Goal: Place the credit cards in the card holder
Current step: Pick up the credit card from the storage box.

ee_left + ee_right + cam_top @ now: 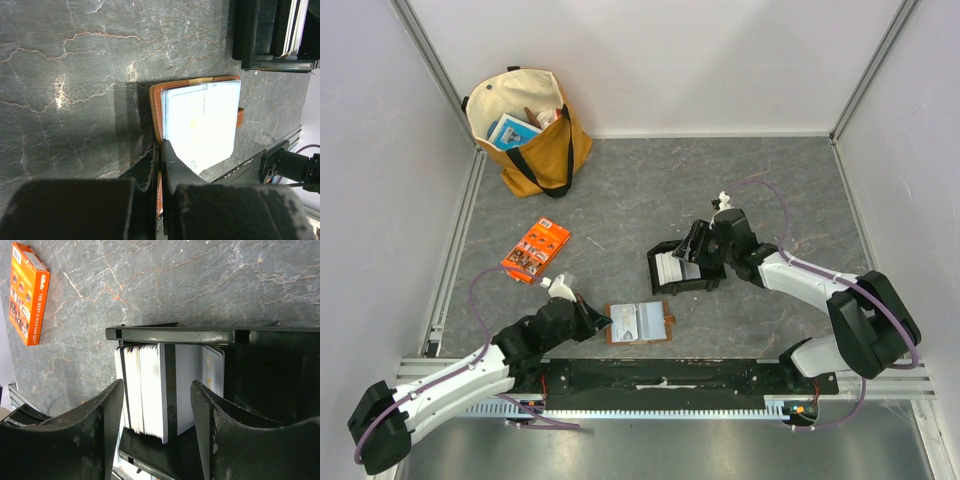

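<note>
On your bench [770, 180], the black tray [170, 334] right of centre holds most credit cards [145, 390]; right jaws straddle them, released. The open card holder [156, 107], near centre, shows seemingly one card, left jaws clenched on its edge.

The card holder [640, 323] is brown, the credit cards [142, 390] white, the tray [175, 335] black.

tray [685, 287] = ref | credit cards [670, 266] on edge in tray | card holder [639, 323] lies just near-left of tray | packet [536, 249] well left | tote bag [530, 135] far-left, behind
</note>
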Action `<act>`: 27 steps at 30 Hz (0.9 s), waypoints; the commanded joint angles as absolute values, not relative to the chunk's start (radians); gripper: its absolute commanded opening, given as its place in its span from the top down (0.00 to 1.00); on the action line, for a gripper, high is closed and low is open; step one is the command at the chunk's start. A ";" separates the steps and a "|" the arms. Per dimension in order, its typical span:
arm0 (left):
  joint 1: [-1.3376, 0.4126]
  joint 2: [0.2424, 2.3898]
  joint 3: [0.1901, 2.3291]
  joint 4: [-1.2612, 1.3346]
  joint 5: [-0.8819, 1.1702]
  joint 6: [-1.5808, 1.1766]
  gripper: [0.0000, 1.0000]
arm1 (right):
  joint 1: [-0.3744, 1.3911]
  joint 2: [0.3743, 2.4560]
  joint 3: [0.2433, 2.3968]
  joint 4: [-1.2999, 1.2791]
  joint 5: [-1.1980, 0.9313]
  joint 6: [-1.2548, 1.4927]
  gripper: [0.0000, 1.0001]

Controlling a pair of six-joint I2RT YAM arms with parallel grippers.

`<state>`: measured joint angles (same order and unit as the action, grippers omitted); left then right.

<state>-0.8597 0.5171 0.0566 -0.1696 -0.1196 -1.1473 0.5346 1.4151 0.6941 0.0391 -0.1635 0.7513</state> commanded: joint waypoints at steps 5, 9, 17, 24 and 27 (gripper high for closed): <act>-0.858 0.537 0.055 -0.132 -0.110 -1.131 0.98 | 0.534 1.494 0.692 0.101 -0.277 0.749 0.33; -0.859 0.546 0.055 -0.126 -0.109 -1.127 0.98 | 0.535 1.505 0.689 0.117 -0.319 0.758 0.34; -0.859 0.552 0.055 -0.120 -0.109 -1.127 0.98 | 0.535 1.447 0.690 0.098 -0.319 0.770 0.46; -0.859 0.552 0.055 -0.120 -0.109 -1.129 0.98 | 0.534 1.428 0.678 0.075 -0.308 0.765 0.58; -0.861 0.551 0.054 -0.121 -0.107 -1.127 0.98 | 0.534 1.425 0.673 0.068 -0.295 0.761 0.63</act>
